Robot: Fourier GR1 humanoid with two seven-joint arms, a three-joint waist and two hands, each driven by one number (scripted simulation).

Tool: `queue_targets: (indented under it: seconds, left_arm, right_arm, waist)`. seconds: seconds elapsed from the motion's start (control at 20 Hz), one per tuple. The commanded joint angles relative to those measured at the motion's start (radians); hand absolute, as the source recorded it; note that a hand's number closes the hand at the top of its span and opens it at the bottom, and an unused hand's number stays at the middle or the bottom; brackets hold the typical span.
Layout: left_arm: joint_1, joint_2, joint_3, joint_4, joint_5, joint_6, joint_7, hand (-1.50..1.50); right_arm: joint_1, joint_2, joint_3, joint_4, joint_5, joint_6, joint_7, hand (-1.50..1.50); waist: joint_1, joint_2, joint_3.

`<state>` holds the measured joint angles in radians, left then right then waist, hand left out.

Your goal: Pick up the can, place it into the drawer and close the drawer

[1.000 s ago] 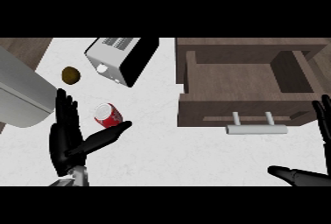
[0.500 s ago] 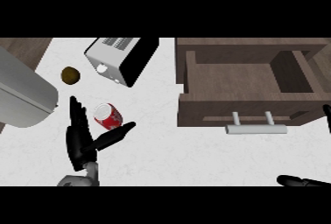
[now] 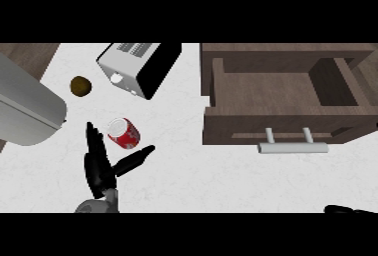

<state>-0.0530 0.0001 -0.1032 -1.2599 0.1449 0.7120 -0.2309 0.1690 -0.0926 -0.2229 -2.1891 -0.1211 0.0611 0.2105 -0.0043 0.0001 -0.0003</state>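
The red can with a pale top stands upright on the white counter, left of centre. My left hand is just below and left of it, open. Its fingers point up along the can's left side and its thumb reaches out under the can. I cannot tell whether the hand touches the can. The brown drawer stands pulled open at the right, its inside bare, with a grey bar handle on its front. Only a black sliver of my right hand shows at the lower right edge.
A silver and black toaster stands at the back, above the can. A small brown round thing lies to its left. A large grey appliance fills the left edge, close to my left hand.
My left hand has moved right and nearer the can, narrowing towards it. My right hand has sunk from the right edge to the lower right corner. The can and drawer have not moved.
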Motion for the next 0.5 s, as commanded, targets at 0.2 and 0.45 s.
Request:
queue_targets:
  seconds: [0.2,0.45]
  left_arm:
    - [-0.017,0.004,0.134,0.227,0.123,-0.162,-0.207,-1.50]
    - [-0.175,0.000,0.216,0.461,0.177,-0.160,-0.320,-1.50]
  right_arm:
    - [0.063,-0.004,-0.053,-0.045,-0.047,0.056,-0.004,-1.50]
    - [0.062,0.031,-0.018,-0.057,0.017,0.037,0.003,-1.50]
  waist:
    - [-0.001,0.000,0.000]
    - [-0.004,0.001,0.000]
